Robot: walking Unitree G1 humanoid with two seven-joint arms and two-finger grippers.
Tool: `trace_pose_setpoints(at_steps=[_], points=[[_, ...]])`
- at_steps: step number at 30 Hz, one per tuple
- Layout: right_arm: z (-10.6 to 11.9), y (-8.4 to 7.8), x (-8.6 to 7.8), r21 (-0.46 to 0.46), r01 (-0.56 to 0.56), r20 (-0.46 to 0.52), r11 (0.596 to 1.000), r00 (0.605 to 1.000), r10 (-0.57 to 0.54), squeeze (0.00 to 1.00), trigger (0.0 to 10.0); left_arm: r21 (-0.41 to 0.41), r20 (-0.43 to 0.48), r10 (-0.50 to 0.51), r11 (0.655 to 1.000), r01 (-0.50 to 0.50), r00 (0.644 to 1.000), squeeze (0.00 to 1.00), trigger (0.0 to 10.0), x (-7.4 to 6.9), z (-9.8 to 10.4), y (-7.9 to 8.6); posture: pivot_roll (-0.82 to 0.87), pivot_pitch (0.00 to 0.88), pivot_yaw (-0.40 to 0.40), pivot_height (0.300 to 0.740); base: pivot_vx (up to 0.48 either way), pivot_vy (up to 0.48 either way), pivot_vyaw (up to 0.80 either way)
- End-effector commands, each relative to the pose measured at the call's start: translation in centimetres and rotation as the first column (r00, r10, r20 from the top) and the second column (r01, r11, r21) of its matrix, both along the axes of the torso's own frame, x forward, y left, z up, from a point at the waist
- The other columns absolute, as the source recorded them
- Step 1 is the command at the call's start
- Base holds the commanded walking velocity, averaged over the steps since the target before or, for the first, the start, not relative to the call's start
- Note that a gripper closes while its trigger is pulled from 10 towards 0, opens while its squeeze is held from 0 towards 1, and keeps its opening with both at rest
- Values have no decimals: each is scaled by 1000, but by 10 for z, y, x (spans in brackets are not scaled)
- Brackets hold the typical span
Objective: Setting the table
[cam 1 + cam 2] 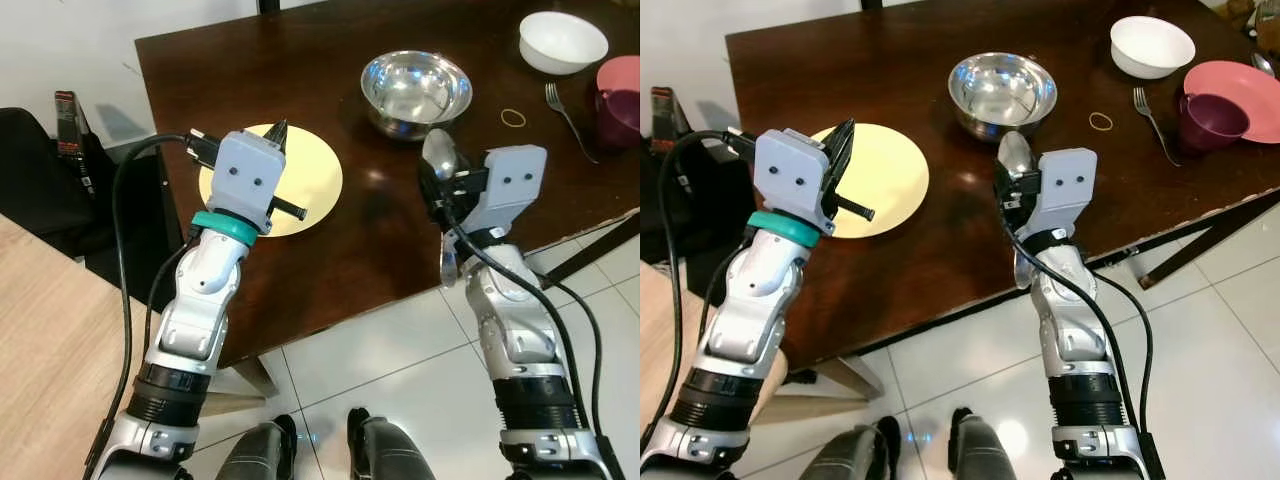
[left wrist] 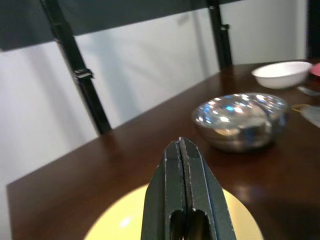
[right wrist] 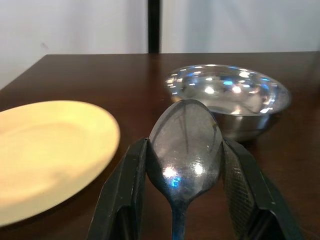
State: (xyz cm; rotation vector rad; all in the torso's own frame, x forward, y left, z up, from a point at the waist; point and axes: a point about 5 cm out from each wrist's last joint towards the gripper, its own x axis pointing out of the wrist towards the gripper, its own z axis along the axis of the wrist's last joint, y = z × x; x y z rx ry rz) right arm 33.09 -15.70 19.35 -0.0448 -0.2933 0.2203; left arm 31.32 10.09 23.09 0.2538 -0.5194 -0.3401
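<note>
In the left eye view the dark wooden surface (image 1: 300,60) carries one yellow plate (image 1: 310,185), one steel bowl (image 1: 416,92), one white bowl (image 1: 562,42), one fork (image 1: 568,118), one rubber band (image 1: 513,117) and one pink cup (image 1: 620,100). The left hand (image 1: 279,132) hovers over the plate's near edge. In the right eye view the right hand (image 1: 1012,172) holds one spoon (image 1: 1015,152), in front of the steel bowl; one pink plate (image 1: 1240,85) lies under the cup. In the left wrist view the left fingers (image 2: 185,190) are pressed together above the plate. In the right wrist view the two right fingers (image 3: 120,195) pinch the spoon from both sides, its scoop pointing towards the steel bowl.
</note>
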Motion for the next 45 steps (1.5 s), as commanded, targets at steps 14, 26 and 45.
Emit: trace_pose_setpoints(at_steps=[14, 26, 45], points=[[-23, -9, 30, -102, -42, -248, 994, 969, 15, 0, 10000, 57, -107, -352, 932, 359, 930, 0, 10000, -23, 14, -18, -31, 207, 73, 740, 0, 0, 0], [-24, -20, 47, 23, -49, -350, 999, 935, 54, 0, 10000, 121, -195, -565, 798, 591, 802, 0, 10000, -45, 19, -32, 16, 211, 92, 740, 0, 0, 0], [-12, -18, 62, -60, -38, -277, 997, 961, 19, 1000, 10000, 89, -234, -586, 781, 618, 776, 0, 10000, -53, 19, -35, 34, 195, 83, 740, 0, 0, 0]])
